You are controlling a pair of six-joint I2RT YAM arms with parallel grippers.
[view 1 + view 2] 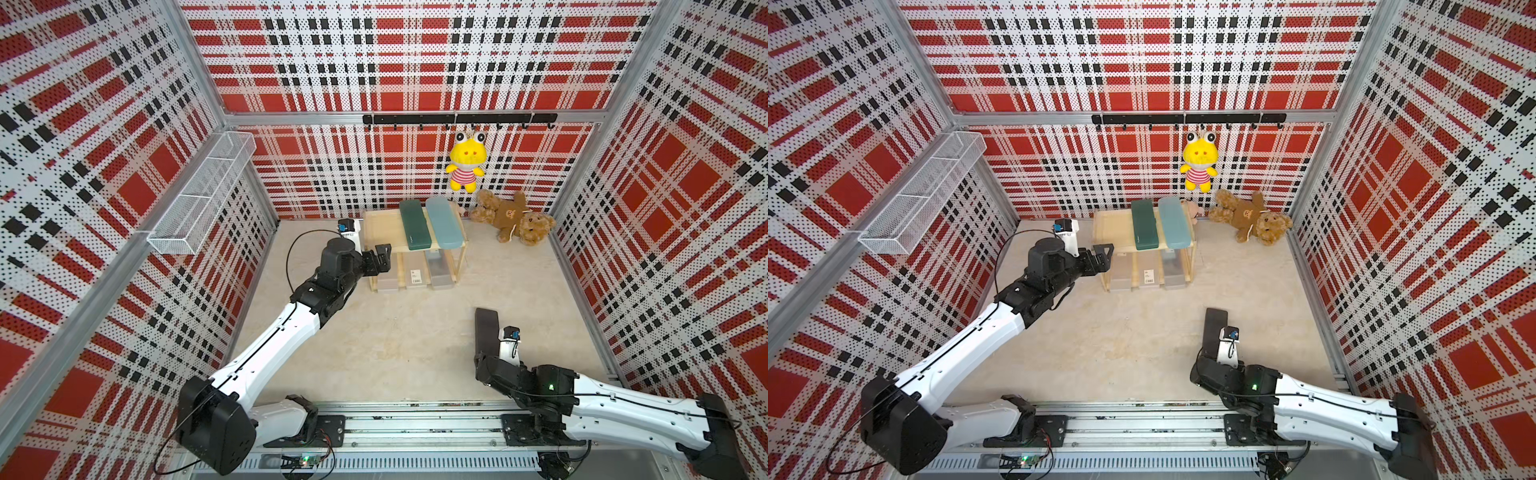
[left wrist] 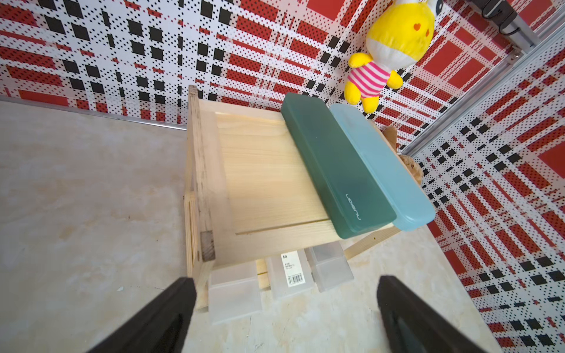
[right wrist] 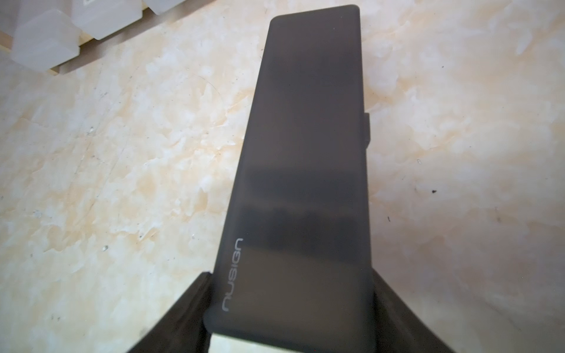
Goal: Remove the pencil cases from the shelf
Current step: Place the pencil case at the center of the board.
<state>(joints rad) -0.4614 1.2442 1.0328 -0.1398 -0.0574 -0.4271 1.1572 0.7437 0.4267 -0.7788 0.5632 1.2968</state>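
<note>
The black case (image 3: pixel 305 137) is off the shelf (image 1: pixel 380 230), clamped at its near end in my right gripper (image 3: pixel 292 305) over the table (image 1: pixel 374 345); I judge the step is to lower it flat until it bears, then let go. My left gripper (image 1: pixel 380 259) stands spread wide and empty at the top tier's corner, near the green case (image 1: pixel 413 226) and teal case (image 1: pixel 444 224). Whether the black case touches the table cannot be told, and the top board half hides three frosted cases (image 2: pixel 235 293).
</note>
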